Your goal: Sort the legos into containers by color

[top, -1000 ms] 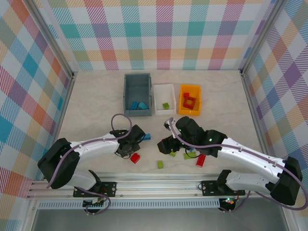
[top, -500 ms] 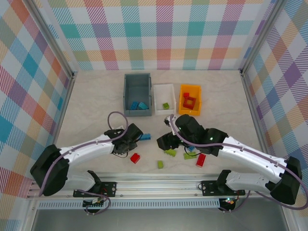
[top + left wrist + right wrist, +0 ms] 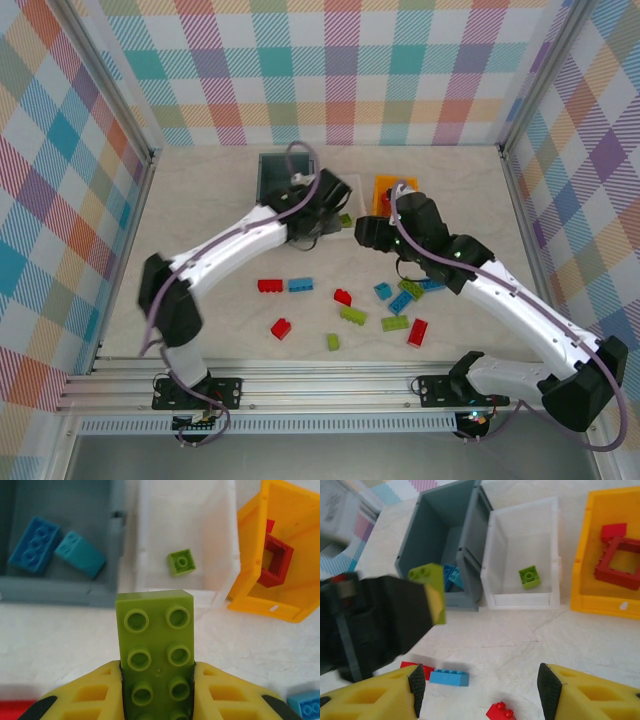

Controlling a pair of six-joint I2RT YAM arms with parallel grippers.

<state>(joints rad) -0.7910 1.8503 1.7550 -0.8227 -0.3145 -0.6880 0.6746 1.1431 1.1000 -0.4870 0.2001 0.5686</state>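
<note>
Legos [image 3: 300,285] in all three colours lie loose on the table [image 3: 200,220], well to the near side of the white bin [image 3: 212,515]. Just left of the white bin stands the grey-blue bin [image 3: 115,545], the largest, with blue bricks [image 3: 35,545] in it. Just right of it is the orange bin [image 3: 247,580], which holds red pieces [image 3: 272,560].

My left gripper [image 3: 156,682] is clamped on a long lime green brick [image 3: 155,630], pads on its long sides and its free end pointing toward the white bin. The brick hangs raised by the white bin's near wall, toward the corner beside the grey-blue bin. I cannot tell whether it is over the inside yet. My right gripper [image 3: 482,695] stands wide apart with nothing between its fingers, on the near side of the white bin. One small green square [image 3: 181,562] sits alone in the white bin, so I judge this brick belongs there.

To do it well, I should carry the brick past the near wall and a little to the right, away from the grey-blue bin. Its whole length should be over the white floor before I spread my fingers. I should let go low, since a long brick dropped across the rim could tip out. My right arm should keep off the white bin meanwhile.
</note>
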